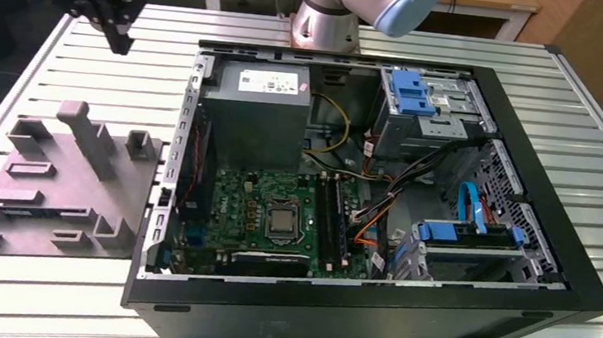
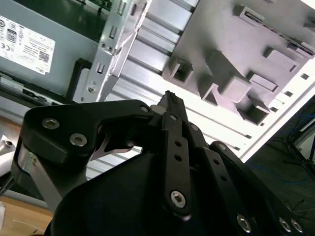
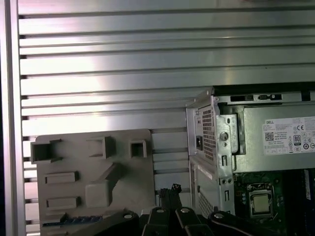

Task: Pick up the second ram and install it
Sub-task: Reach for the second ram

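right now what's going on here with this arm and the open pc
A robot arm is working beside an open computer case. Its gripper hangs over the slatted table near the grey parts fixture, jaws together and holding nothing. In the first wrist view a thin blue strip, likely the second ram, lies on that fixture, so it is not yet picked up.
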### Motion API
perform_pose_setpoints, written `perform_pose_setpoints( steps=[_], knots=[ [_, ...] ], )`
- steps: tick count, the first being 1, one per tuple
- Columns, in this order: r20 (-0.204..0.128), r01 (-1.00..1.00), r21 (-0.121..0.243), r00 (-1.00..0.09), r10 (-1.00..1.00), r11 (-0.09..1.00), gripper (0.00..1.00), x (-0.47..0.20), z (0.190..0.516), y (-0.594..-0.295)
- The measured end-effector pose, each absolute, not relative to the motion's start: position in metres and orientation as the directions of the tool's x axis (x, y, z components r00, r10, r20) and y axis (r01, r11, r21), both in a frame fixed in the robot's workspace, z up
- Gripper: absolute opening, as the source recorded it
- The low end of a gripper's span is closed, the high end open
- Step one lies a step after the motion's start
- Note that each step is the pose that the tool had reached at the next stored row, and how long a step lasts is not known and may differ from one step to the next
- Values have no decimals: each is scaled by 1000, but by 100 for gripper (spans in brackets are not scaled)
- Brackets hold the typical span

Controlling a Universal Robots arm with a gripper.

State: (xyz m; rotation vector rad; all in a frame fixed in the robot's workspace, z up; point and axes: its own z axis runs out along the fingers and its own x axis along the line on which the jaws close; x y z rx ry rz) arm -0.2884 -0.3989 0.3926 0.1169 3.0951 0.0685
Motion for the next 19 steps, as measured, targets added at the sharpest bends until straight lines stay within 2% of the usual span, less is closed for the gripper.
perform_pose_setpoints(
  steps=[19],
  knots=[
    [-45,74,46,-996,76,996,10,-357,388,-400]
  ],
)
